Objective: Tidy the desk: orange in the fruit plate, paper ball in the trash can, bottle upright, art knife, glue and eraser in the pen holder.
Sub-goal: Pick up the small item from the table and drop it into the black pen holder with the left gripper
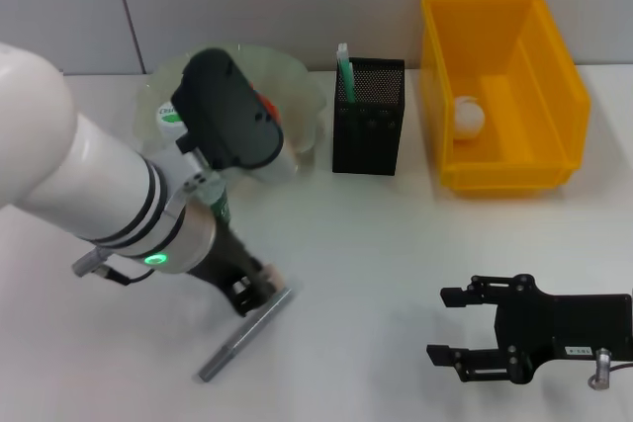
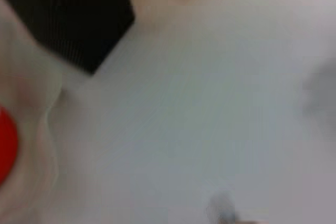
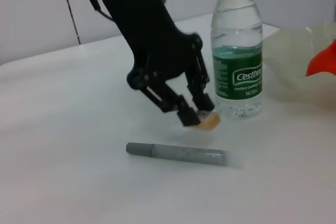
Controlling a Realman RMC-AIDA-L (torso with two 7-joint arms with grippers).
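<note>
The left gripper (image 3: 198, 115) is pinching the small tan rubber eraser (image 3: 207, 121) between its fingertips just above the white table (image 1: 376, 274), next to the grey pen-shaped art knife (image 1: 244, 334) (probably next in line). It's likely heading for the black mesh pen holder (image 1: 368, 130). The right gripper (image 1: 463, 328) is idling, jaws apart.

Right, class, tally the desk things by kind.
Containers: 3 (yellow plastic bin, black mesh pen holder, translucent green fruit plate)
Stationery: 3 (grey art knife, tan eraser in left gripper, green-white stick)
Other: 3 (clear water bottle, white paper ball, orange fruit)
Total: 9
</note>
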